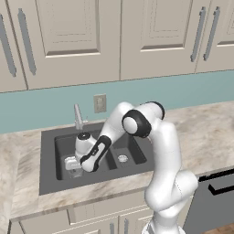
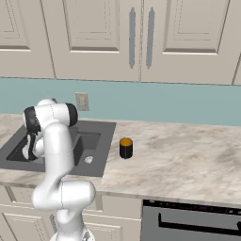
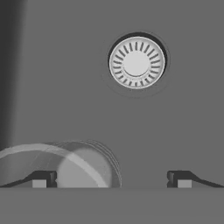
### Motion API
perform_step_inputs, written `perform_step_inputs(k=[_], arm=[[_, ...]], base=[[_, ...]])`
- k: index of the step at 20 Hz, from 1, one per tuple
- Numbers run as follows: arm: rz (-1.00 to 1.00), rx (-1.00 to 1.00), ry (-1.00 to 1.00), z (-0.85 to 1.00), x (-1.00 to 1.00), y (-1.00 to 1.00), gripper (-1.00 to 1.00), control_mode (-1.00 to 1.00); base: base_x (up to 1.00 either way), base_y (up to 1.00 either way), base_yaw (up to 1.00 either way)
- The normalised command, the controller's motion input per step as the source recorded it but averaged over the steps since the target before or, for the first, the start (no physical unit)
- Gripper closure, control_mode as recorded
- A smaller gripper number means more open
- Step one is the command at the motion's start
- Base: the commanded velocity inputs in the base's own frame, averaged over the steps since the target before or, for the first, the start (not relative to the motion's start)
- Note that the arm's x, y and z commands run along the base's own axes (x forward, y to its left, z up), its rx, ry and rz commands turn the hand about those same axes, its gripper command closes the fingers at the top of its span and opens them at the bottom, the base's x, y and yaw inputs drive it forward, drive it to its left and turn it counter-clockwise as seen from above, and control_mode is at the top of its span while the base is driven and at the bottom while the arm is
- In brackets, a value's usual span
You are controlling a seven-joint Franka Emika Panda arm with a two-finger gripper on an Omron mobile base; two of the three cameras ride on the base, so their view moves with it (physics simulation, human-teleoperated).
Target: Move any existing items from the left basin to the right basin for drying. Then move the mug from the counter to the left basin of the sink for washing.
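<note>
Glass tumbler (image 3: pixel 74 164) sits off-centre, close against one fingertip (image 3: pixel 41 179) of the wide-spread, empty hand (image 3: pixel 111 179); descending now risks knocking it over in the left basin (image 3: pixel 183 122).

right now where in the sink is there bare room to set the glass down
The right basin is bare around its drain. The left basin is crowded: the open gripper hangs over the glass, with bare floor around its drain.

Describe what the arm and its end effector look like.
The arm is glossy white with rounded, tubular links and black bands at the joints. No cables or markings show. The end effector has a white body and two small dark fingertips with pale pads.
</note>
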Motion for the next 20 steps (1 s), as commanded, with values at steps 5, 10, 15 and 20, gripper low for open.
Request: perform_step_inputs(k=[5, 10, 15, 20], arm=[[0.00, 0.00, 0.01, -0.20, 0.00, 0.00, -1.00, -1.00], [0.00, 0.00, 0.01, -0.27, 0.00, 0.00, -1.00, -1.00], [0.00, 0.00, 0.02, -0.31, 0.00, 0.02, 1.00, -1.00], [0.00, 0.00, 0.00, -0.16, -0.02, 0.01, 1.00, -1.00]], base=[[0.00, 0.00, 0.00], [0.00, 0.00, 0.00], [0.00, 0.00, 0.00], [0.00, 0.00, 0.00]])
